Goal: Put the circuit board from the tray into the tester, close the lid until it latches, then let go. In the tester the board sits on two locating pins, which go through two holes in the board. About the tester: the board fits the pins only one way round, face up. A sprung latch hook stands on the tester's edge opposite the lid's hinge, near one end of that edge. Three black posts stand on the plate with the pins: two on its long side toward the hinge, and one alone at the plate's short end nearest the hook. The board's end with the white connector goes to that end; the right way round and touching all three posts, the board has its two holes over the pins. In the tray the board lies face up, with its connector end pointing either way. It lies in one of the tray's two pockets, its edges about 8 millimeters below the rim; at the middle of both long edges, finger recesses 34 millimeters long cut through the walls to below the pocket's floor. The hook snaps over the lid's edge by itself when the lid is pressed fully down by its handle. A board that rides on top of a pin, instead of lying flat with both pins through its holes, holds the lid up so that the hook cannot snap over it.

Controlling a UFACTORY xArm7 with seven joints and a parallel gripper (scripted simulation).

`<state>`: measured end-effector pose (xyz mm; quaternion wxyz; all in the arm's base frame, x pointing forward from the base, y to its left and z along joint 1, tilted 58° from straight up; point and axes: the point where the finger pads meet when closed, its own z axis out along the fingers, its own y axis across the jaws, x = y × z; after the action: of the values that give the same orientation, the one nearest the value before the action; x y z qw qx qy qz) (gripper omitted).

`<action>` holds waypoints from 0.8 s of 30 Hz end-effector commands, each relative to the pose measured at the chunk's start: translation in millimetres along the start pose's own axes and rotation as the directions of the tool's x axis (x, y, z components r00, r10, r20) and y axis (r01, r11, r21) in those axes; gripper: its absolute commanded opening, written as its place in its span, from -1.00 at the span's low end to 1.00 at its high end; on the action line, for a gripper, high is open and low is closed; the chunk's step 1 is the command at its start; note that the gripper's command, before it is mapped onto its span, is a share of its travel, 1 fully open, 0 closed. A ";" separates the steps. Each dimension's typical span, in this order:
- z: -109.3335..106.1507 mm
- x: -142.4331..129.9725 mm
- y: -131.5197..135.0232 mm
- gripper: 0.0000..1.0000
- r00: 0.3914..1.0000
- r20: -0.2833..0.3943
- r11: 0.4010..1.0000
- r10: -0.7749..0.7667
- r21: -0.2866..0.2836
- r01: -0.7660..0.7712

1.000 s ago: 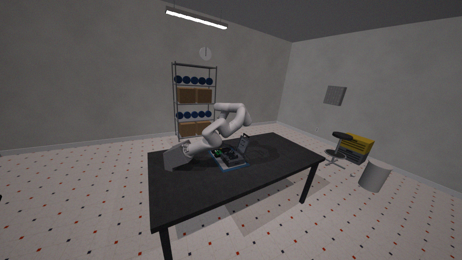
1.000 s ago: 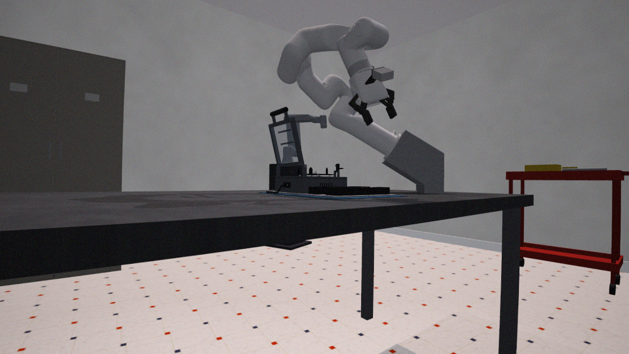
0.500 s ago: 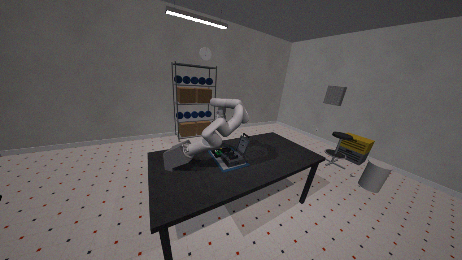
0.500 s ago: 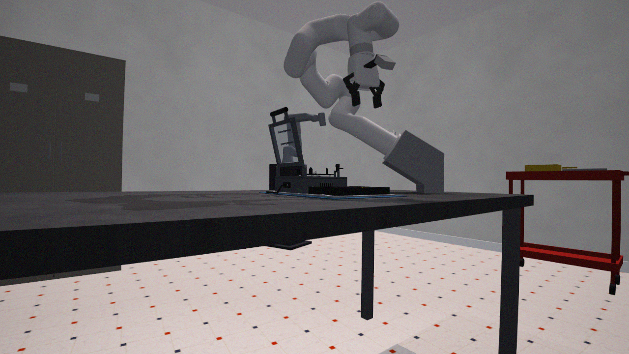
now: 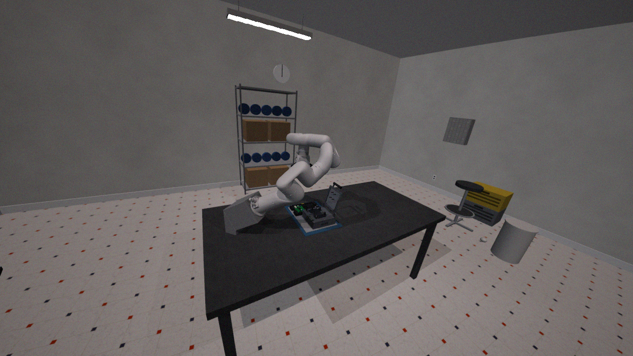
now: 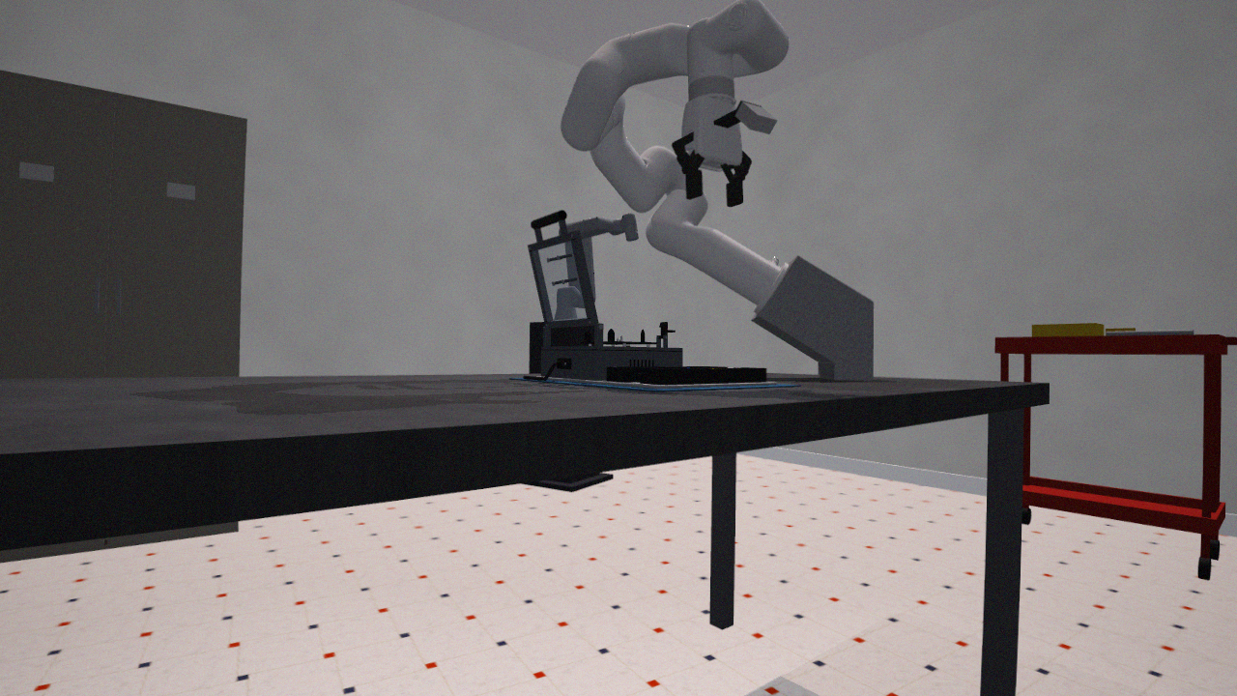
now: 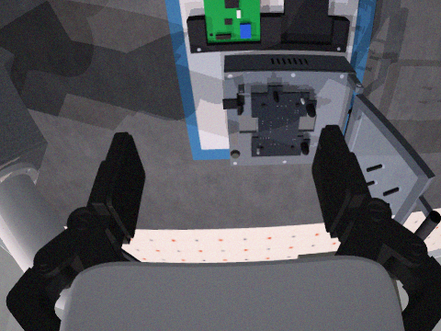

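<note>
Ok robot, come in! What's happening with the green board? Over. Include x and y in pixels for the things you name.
Gripper (image 6: 714, 191) (image 7: 227, 149) open, nothing held. Green board (image 5: 299, 209) (image 7: 232, 28) in the tray (image 5: 310, 204) (image 6: 701, 374) (image 7: 271, 47). Tester lid (image 5: 333, 199) (image 6: 567, 281) (image 7: 390, 152) up, not blocking.

In the exterior view, the hand (image 5: 302, 165) (image 6: 714, 198) (image 7: 227, 149) has risen toward eleven o'clock, swinging from five o'clock to point nearly at six.
</note>
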<state>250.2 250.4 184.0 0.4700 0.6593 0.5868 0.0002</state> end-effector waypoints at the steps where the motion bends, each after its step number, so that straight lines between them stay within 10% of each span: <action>1: -4.2 -1.7 1.0 1.00 1.000 0.008 1.000 -0.009 -0.011 0.009; 24: -10.3 -5.1 2.6 1.00 0.999 0.026 0.999 -0.024 -0.029 0.025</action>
<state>245.7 251.9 193.9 0.4877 0.6456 0.5876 -0.0068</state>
